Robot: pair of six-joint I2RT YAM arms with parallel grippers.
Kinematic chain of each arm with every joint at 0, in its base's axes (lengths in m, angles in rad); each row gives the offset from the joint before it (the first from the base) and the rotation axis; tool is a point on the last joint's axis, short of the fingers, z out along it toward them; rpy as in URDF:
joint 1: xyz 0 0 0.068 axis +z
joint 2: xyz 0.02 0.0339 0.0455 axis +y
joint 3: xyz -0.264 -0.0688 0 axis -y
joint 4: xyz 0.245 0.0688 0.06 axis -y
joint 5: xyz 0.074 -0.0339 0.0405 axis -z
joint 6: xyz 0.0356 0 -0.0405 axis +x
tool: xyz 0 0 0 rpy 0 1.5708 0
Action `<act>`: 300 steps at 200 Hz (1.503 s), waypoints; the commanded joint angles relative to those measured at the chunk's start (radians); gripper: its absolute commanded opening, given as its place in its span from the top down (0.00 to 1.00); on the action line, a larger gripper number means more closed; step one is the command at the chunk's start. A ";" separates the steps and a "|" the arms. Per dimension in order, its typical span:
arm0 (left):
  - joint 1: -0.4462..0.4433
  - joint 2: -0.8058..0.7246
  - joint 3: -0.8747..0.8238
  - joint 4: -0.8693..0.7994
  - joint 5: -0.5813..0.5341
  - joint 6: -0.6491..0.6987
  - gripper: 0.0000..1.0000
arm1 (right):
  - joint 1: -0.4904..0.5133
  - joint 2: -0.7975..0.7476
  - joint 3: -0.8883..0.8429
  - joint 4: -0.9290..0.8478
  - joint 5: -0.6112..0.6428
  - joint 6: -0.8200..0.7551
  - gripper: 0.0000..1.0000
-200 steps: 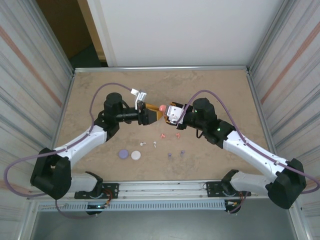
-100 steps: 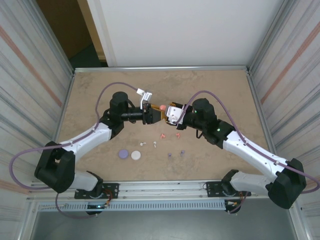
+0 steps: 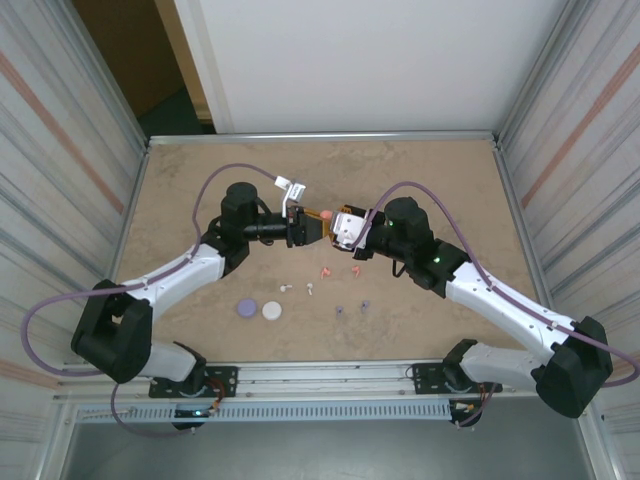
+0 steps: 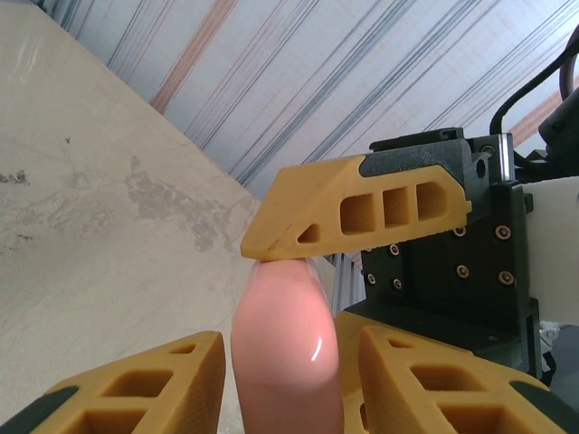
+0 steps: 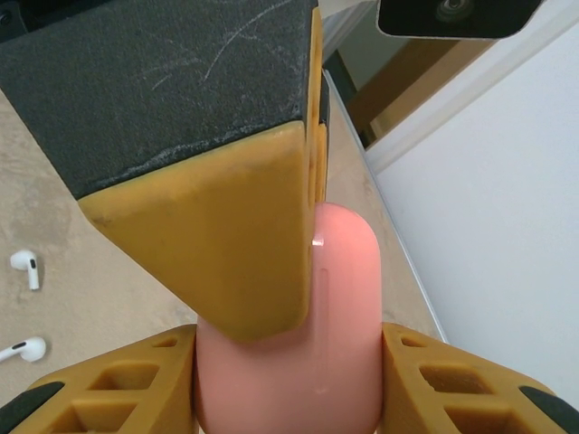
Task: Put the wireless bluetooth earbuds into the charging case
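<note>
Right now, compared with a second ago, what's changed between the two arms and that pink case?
The left gripper swung right, toward the right gripper, and narrowed its jaws around the pink case; firm contact is unclear. The right gripper kept holding the case, and the loose earbuds and two round discs stayed put.

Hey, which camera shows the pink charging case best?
The left wrist view: the pink charging case sits close, its full width bare. The right wrist view shows it large too, but a yellow finger covers much of its left side. From the top external view it is a tiny pink dot.
</note>
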State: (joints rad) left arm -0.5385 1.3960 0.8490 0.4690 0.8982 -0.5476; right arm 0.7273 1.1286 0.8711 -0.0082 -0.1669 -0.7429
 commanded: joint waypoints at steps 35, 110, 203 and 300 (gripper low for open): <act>-0.005 0.005 0.022 0.001 0.032 0.017 0.57 | 0.005 -0.026 -0.012 0.025 0.027 -0.008 0.65; -0.006 0.011 0.020 0.002 0.044 0.019 0.62 | 0.006 -0.022 -0.013 0.030 0.034 0.000 0.64; -0.006 0.014 0.020 0.017 0.047 0.013 0.82 | 0.004 -0.018 -0.005 0.011 0.009 0.004 0.63; 0.025 -0.049 -0.055 0.129 -0.048 0.022 0.99 | -0.050 -0.021 0.021 -0.034 -0.083 0.107 0.25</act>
State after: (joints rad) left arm -0.5346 1.3949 0.8246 0.4927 0.8822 -0.5423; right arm 0.7017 1.1286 0.8711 -0.0185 -0.1925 -0.7071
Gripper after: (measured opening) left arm 0.230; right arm 0.692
